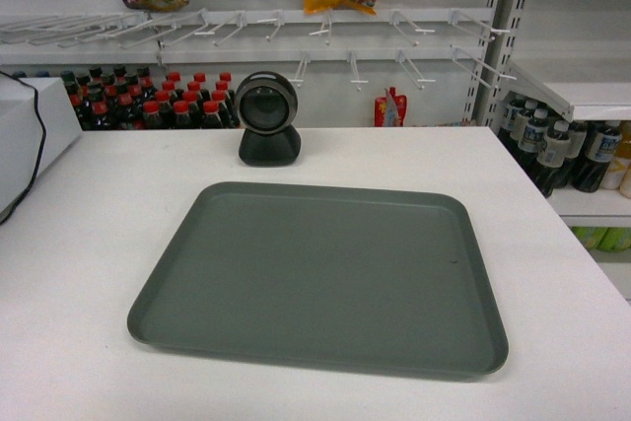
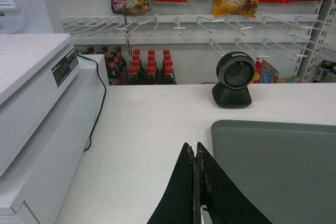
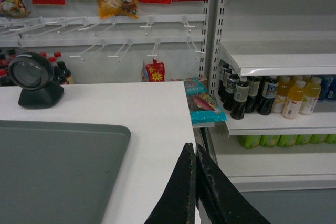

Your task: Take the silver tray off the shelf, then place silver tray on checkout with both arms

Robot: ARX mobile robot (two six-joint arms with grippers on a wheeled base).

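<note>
On the white checkout desk (image 1: 89,244), the silver tray (image 1: 325,278) is lying flat just in front of the round black scanner (image 1: 268,120), with no tool touching it and neither arm showing in the head view. Along the bottom edge of each wrist view, the left tool (image 2: 198,153) and the right tool (image 3: 195,153) are each sitting with black fingers pressed together, clenched on nothing, their lower parts cut off by the frame. Beside the desk, the white shelf (image 3: 273,61) is standing bare over rows of bottles (image 3: 262,95), and the cash register (image 2: 37,103) is showing only in part.
</note>
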